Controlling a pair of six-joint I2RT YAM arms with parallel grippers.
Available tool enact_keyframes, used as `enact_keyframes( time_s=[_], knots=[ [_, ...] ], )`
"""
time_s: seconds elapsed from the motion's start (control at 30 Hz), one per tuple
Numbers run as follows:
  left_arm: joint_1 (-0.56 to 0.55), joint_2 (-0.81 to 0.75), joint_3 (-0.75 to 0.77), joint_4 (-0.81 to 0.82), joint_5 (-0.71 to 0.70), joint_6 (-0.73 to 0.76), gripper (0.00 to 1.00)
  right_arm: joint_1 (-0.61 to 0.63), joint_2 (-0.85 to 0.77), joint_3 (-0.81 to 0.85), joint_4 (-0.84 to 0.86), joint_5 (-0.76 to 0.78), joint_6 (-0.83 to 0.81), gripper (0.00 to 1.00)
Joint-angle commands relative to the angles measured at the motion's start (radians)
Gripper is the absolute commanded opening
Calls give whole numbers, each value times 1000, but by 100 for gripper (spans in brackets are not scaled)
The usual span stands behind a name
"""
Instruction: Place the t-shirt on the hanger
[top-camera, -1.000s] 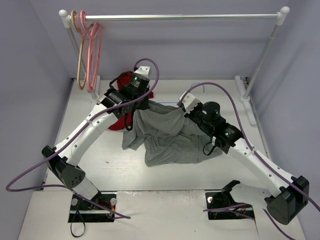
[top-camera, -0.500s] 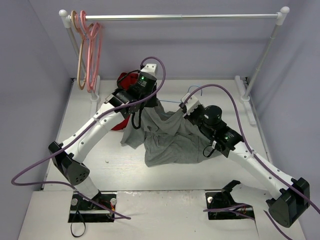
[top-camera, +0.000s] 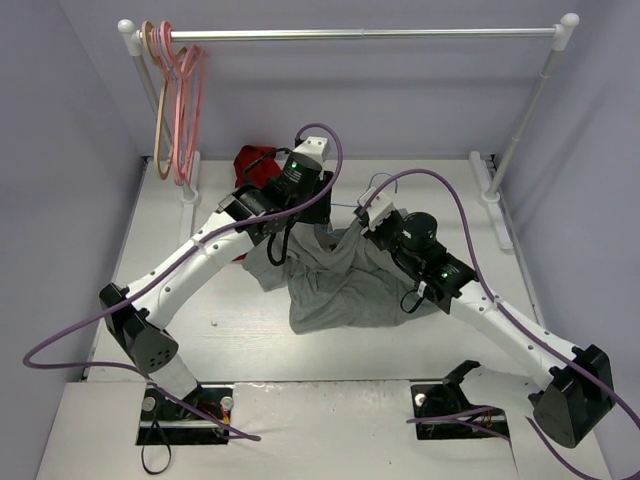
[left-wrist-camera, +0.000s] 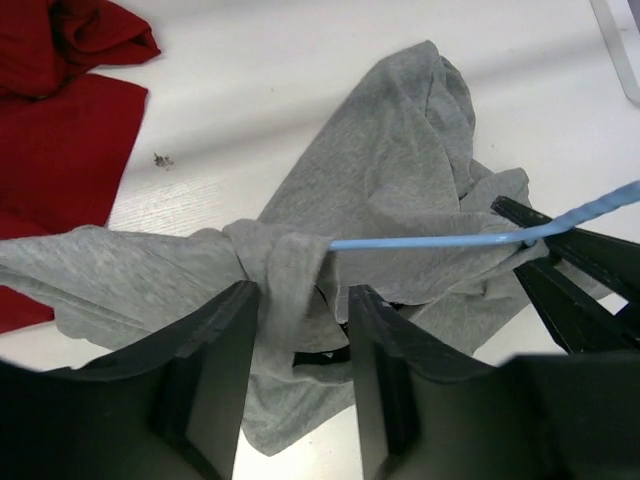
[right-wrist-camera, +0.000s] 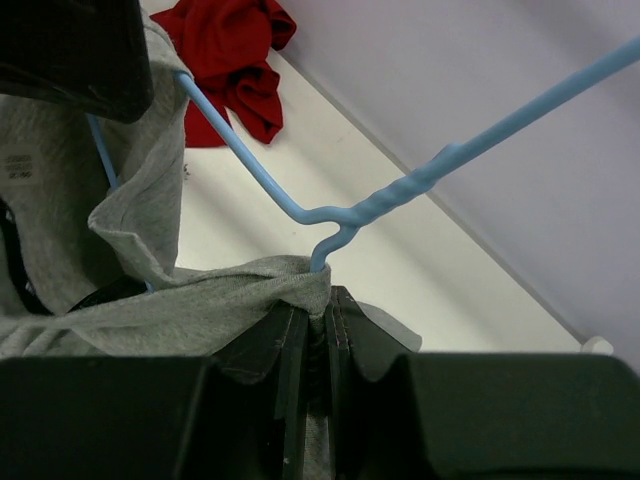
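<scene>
The left tool (left-wrist-camera: 302, 295) stands open: its two black, flat-faced fingers (left-wrist-camera: 232, 330) are apart, and a bunched fold of the t-shirt (left-wrist-camera: 400, 160) hangs between them, close to the left finger, with a dark gap on the right side. That fold is draped over one straight arm of the hanger (left-wrist-camera: 430, 241), a thin, smooth, pale-blue wire that runs sideways from the fold to the right tool's black fingertips. The right tool (right-wrist-camera: 322, 300) is closed: in its wrist view the jaws meet on the hanger's wire just below the twisted neck, with an edge of grey cloth pinched at the same spot. Above the twist the hook stem runs up and to the right; the other arm slopes up to the left and passes under the cloth. The t-shirt is a soft, matte grey knit, heavily creased; its upper part is lifted on the hanger between the two tools, and the rest lies crumpled on the white worktop (top-camera: 180, 300) in front of them. A crumpled red garment (top-camera: 255, 160) lies on the worktop behind the left tool. At the rear, a metal rail (top-camera: 360, 34) carries pink hangers (top-camera: 188, 90) and a tan hanger (top-camera: 160, 120) at its left end.
</scene>
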Motion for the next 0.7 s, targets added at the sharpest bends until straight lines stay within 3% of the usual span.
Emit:
enact_keyframes(
  time_s=[0.0, 0.07, 0.23, 0.33, 0.67],
  knots=[
    [23, -85, 35, 72, 0, 101, 42, 2, -4, 13, 154, -24, 20, 0],
    [58, -94, 51, 77, 33, 163, 44, -4, -2, 16, 145, -41, 20, 0],
    [245, -111, 106, 79, 359, 351, 47, -33, -2, 28, 103, -111, 32, 0],
    [276, -87, 137, 14, 453, 561, 50, -35, -2, 44, 59, -165, 33, 0],
    [343, -13, 181, -167, 796, 849, 50, -42, -2, 74, 2, -220, 26, 0]
  ],
)
